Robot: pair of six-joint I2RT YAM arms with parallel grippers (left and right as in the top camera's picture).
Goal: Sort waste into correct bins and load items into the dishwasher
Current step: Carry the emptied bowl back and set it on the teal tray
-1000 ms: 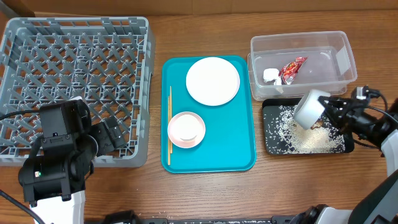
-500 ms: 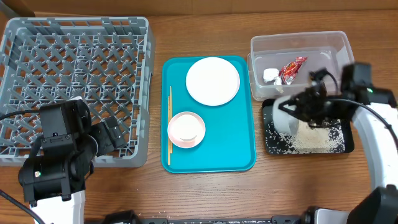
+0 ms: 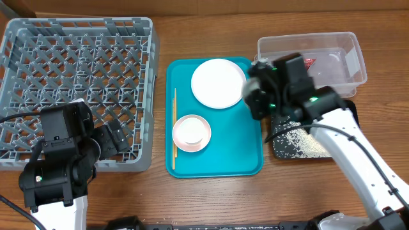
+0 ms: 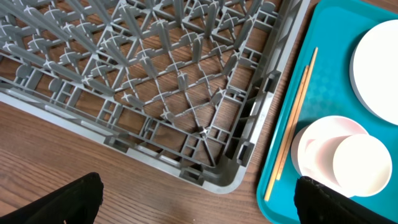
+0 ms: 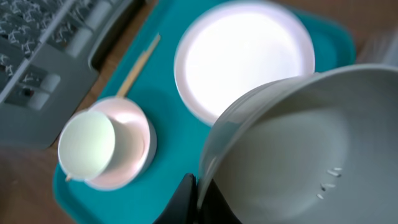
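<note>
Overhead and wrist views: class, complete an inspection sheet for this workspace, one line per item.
Surface: wooden table.
Job's things: dish rack, no dishes visible in it; teal tray carrying white plate, cup on pink saucer, chopsticks; clear bin; black tray holding rice.
Clutter: nothing seen.
Hands: left hand open, empty, near the rack corner; right hand shut on white bowl, over the tray.
Cables: black cable by the left arm.
Surroundings: nothing seen.
</note>
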